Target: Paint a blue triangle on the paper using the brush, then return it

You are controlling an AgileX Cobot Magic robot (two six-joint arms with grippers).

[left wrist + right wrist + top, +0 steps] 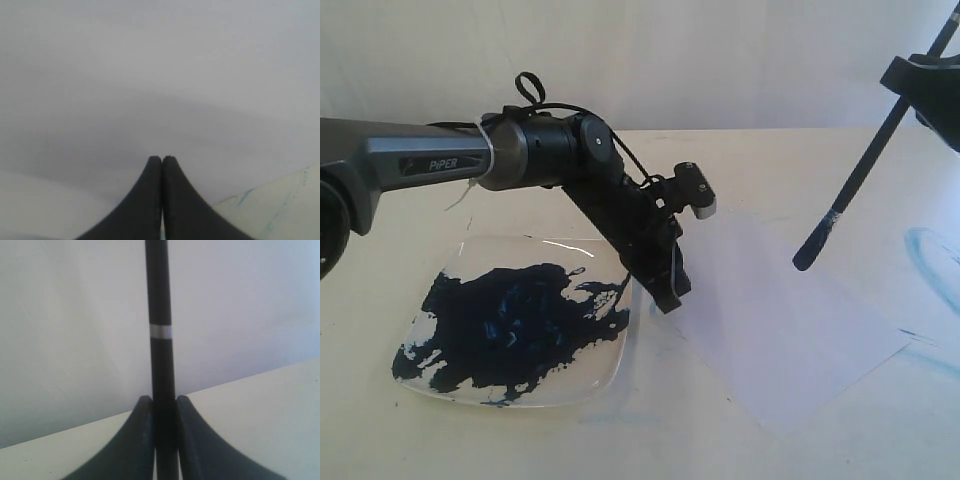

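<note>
The paper [790, 320] lies flat on the table to the right of the plate, and no blue triangle shows on it. My right gripper [923, 85] at the top right is shut on the brush [875, 150]. The brush slants down to the left, and its dark tip [805, 260] hovers over the paper's upper part. In the right wrist view the brush [160, 315] runs out between the fingers of the right gripper [163, 399] in front of the white wall. My left gripper [667, 298] points down at the paper's left edge, shut on nothing. The left wrist view shows the left gripper [162, 159] against the paper [150, 75].
A square plate [602, 370] smeared with dark blue paint sits at the front left, close to the left gripper. A pale blue curved smear [930, 255] marks the table right of the paper. The left arm [420, 160] spans the left half above the plate.
</note>
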